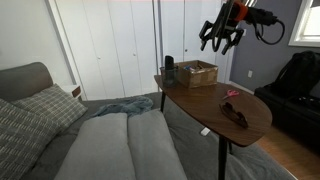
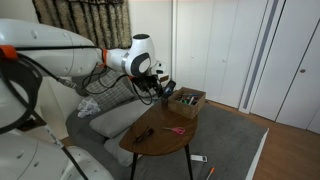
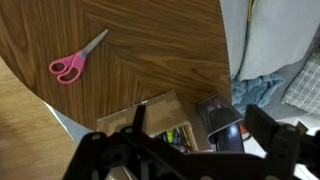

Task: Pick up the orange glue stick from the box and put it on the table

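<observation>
The tan box (image 1: pixel 197 73) stands at the far end of the brown oval table (image 1: pixel 215 108), and shows in both exterior views (image 2: pixel 187 101). In the wrist view the box (image 3: pixel 150 112) holds several small coloured items (image 3: pixel 178 136). I cannot single out the orange glue stick among them. My gripper (image 1: pixel 222 38) is open and empty, and it hangs in the air above and a little to the side of the box. It also shows in an exterior view (image 2: pixel 160 88). In the wrist view its fingers (image 3: pixel 200 150) straddle the box's edge and a dark cup.
A dark cylindrical cup (image 1: pixel 169 67) stands right beside the box (image 3: pixel 222 120). Pink-red scissors (image 1: pixel 232 95) (image 3: pixel 75 60) and a dark blackish item (image 1: pixel 237 115) lie on the table's near half. A grey sofa with cushions (image 1: pixel 110 140) borders the table.
</observation>
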